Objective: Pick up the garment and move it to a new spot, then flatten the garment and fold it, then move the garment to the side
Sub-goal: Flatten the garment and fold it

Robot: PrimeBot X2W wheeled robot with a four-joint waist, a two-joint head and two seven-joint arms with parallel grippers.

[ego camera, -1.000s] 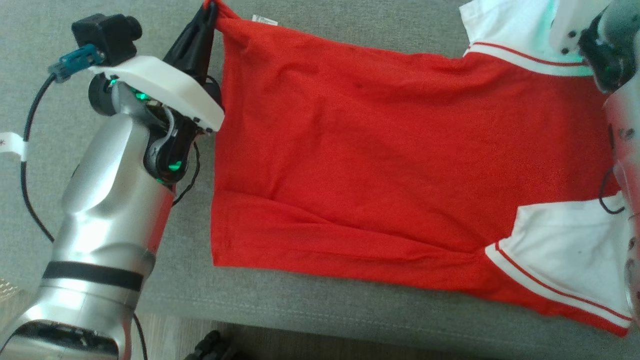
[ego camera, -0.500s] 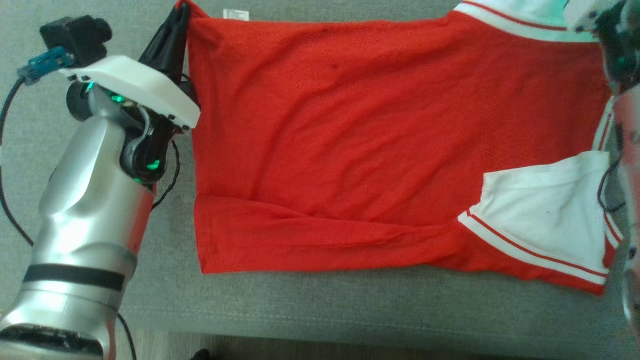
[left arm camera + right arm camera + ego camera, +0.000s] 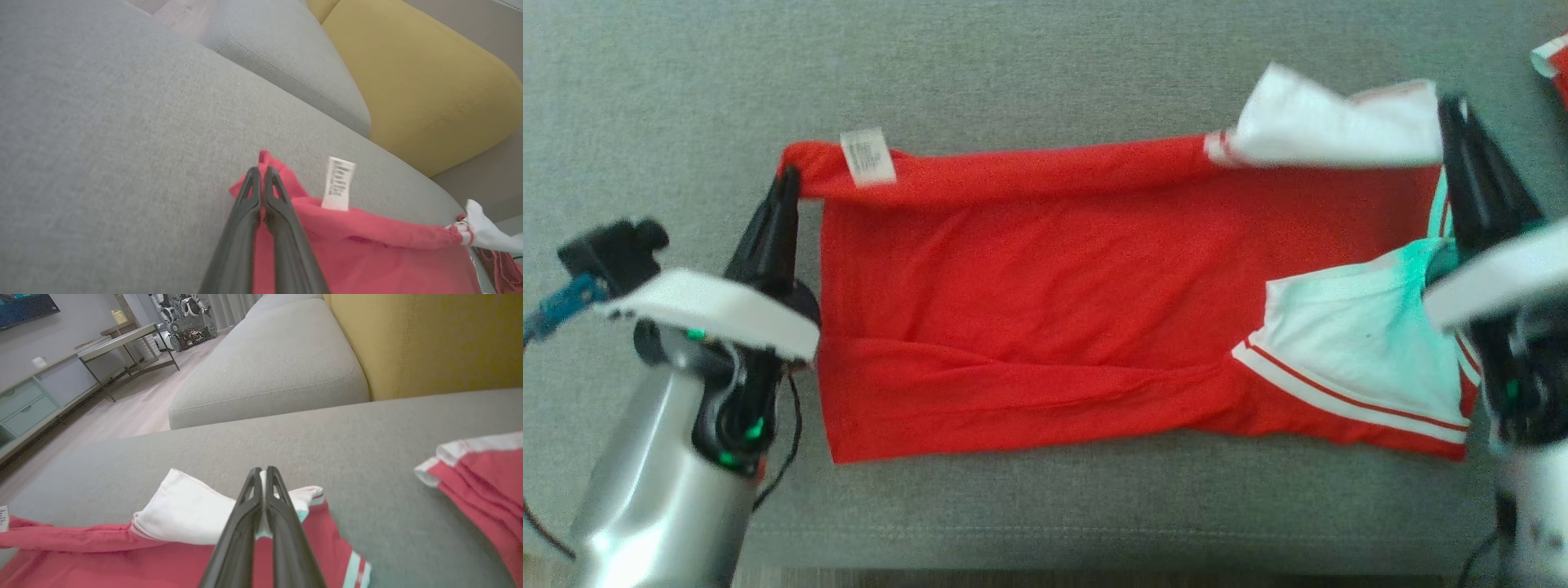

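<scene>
a broad grey woven-fabric sofa cushion (image 3: 1045, 73) carries a red t-shirt with white sleeves (image 3: 1045, 327), spread sideways across its middle, far edge curled over. a second red-and-white cloth piece (image 3: 1553, 61) lies toward the far right.

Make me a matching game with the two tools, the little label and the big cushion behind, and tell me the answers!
Things:
1. left tool
2. right tool
3. label
4. cushion

Matches:
A. yellow
B. shut on the white sleeve of the garment
C. shut on the garment's red corner
D. white with tiny print, on the red top fold

Pairs: 1-C, 2-B, 3-D, 4-A.
</scene>
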